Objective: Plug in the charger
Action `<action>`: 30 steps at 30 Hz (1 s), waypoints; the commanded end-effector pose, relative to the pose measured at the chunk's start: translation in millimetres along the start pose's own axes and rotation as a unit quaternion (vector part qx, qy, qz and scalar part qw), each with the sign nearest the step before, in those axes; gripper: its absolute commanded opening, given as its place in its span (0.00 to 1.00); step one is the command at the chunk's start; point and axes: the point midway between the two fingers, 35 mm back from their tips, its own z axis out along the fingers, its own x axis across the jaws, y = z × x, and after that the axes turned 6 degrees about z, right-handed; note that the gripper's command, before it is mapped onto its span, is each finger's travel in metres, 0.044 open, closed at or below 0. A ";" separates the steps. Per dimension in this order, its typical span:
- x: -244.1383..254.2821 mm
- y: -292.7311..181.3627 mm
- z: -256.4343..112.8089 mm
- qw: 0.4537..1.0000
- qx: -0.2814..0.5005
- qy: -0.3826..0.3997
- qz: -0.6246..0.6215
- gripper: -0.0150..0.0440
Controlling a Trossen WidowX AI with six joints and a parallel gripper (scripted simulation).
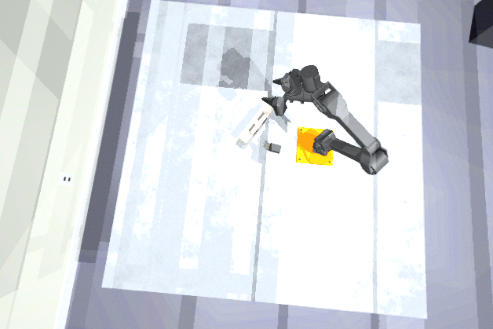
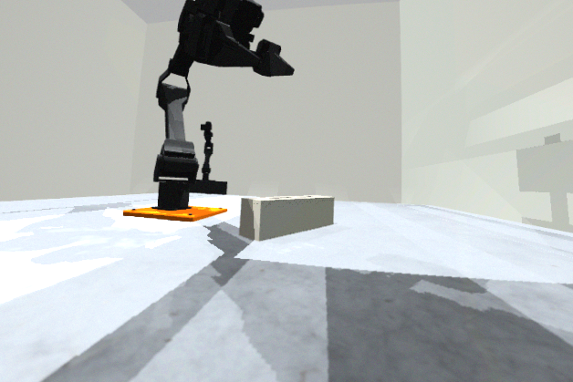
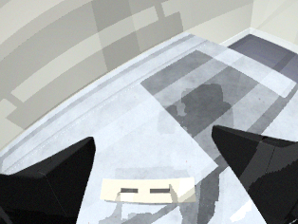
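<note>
The cream power strip (image 1: 255, 122) (image 2: 296, 214) (image 3: 143, 191) lies diagonally on the table, left of the arm's base, with two dark slotted outlets on its top. The small grey charger (image 1: 274, 148) lies on the table between the strip and the base, its short prongs pointing left toward the strip. It is not seen in the exterior view or the wrist view. My gripper (image 1: 268, 89) (image 3: 156, 137) is wide open and empty. It is raised well above the table, beyond the strip's upper right end in the top view, and the wrist view looks obliquely past the strip.
The arm stands on an orange base plate (image 1: 302, 157) (image 2: 143, 213), close to the right of the charger. A dark box (image 1: 483, 23) is at the far right, off the table. A wall socket (image 1: 67, 178) shows at the left. Strong shadows cross the table.
</note>
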 end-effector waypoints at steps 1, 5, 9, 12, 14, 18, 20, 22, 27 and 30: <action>3.3 -11.4 9.0 1.000 0.030 0.000 0.007 1.00; 8.4 -24.4 17.7 0.998 0.064 0.002 0.010 1.00; 13.6 -38.0 25.4 0.995 0.097 0.002 0.012 1.00; 17.6 -48.4 30.6 0.992 0.123 0.002 0.012 1.00; 20.2 -55.4 33.6 0.990 0.139 0.001 0.011 1.00; 25.4 -69.8 38.9 0.985 0.173 -0.001 0.009 1.00; 28.0 -77.0 41.2 0.982 0.189 -0.003 0.006 1.00; 30.5 -84.3 43.2 0.979 0.206 -0.005 0.004 1.00; 36.5 -102.6 46.9 0.969 0.246 -0.011 -0.004 1.00; 39.8 -113.6 48.4 0.963 0.270 -0.016 -0.011 1.00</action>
